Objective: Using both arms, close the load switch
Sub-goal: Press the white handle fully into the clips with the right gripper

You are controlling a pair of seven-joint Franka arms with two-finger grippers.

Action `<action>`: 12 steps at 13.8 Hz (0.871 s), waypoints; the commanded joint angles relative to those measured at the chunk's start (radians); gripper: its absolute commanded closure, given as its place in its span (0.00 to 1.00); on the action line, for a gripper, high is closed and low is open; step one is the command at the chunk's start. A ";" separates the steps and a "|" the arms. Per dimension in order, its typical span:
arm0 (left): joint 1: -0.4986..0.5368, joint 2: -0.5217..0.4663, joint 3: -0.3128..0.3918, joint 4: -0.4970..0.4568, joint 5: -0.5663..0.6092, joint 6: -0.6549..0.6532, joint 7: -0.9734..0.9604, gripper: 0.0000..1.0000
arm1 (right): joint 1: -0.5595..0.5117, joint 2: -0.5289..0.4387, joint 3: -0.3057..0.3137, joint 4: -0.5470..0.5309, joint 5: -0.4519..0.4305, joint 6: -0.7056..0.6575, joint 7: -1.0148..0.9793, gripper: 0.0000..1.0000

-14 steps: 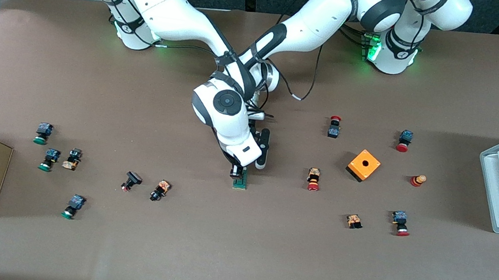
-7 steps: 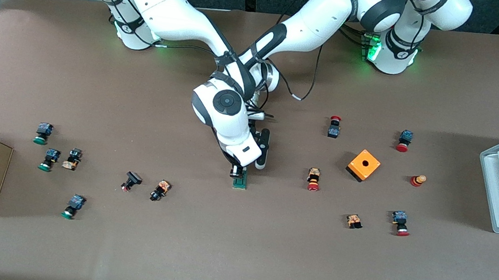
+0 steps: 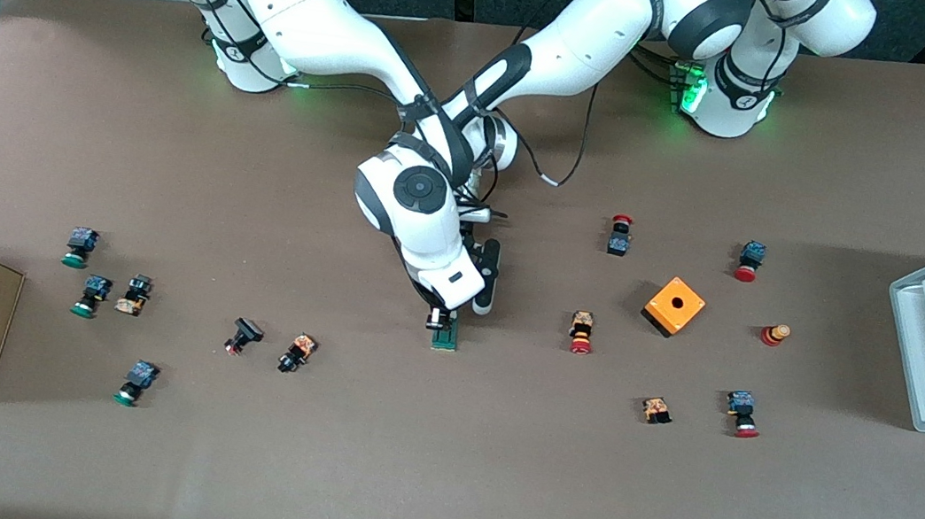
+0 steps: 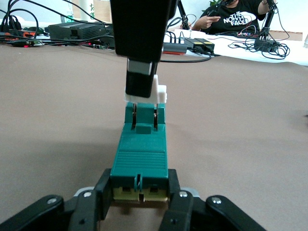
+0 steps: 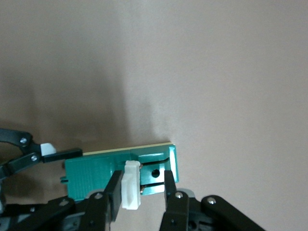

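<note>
We had the left gripper (image 4: 138,195) clamped on the load switch (image 4: 140,161). The right gripper (image 5: 142,190) stood part open around its white slider (image 5: 130,185), orange box (image 3: 674,306) at three o'clock.

Very little differs across the front views. The right arm's wrist (image 3: 421,200) has crept slightly to the left, and its claw (image 3: 439,317) has drawn its fingers in tighter around the switch's (image 3: 444,335) white slider (image 5: 130,185). The switch itself has not shifted on the tabletop, nor has anything else.
</note>
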 commanded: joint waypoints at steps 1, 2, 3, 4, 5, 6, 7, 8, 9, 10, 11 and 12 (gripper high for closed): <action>-0.010 0.021 0.004 0.021 0.003 -0.001 -0.027 0.71 | -0.017 0.006 0.003 0.026 -0.021 0.010 0.012 0.59; -0.010 0.022 0.004 0.021 0.003 -0.001 -0.027 0.71 | -0.017 0.006 0.003 0.026 -0.021 0.010 0.012 0.60; -0.012 0.022 0.004 0.021 0.003 -0.001 -0.027 0.71 | -0.017 0.006 0.003 0.026 -0.022 0.010 0.012 0.60; -0.010 0.022 0.004 0.021 0.003 -0.001 -0.027 0.71 | -0.017 0.007 0.003 0.026 -0.022 0.010 0.012 0.60; -0.010 0.021 0.004 0.021 0.003 -0.001 -0.027 0.71 | -0.019 0.007 0.003 0.026 -0.022 0.010 0.012 0.60; -0.010 0.021 0.004 0.021 0.003 -0.001 -0.027 0.71 | -0.019 0.010 0.003 0.026 -0.022 0.010 0.012 0.60; -0.010 0.021 0.004 0.021 0.003 -0.001 -0.027 0.71 | -0.019 0.012 0.003 0.026 -0.022 0.010 0.012 0.60; -0.010 0.021 0.004 0.021 0.003 -0.001 -0.027 0.71 | -0.019 0.012 0.003 0.026 -0.022 0.010 0.012 0.61; -0.010 0.021 0.004 0.021 0.003 -0.001 -0.027 0.71 | -0.019 0.012 0.003 0.026 -0.022 0.010 0.012 0.62; -0.010 0.021 0.004 0.021 0.003 -0.001 -0.025 0.71 | -0.019 0.015 0.003 0.026 -0.022 0.010 0.012 0.63; -0.010 0.021 0.004 0.021 0.003 -0.001 -0.025 0.71 | -0.020 0.018 0.003 0.028 -0.022 0.010 0.012 0.63; -0.010 0.021 0.004 0.021 0.003 -0.001 -0.025 0.71 | -0.022 0.018 0.003 0.028 -0.022 0.010 0.012 0.65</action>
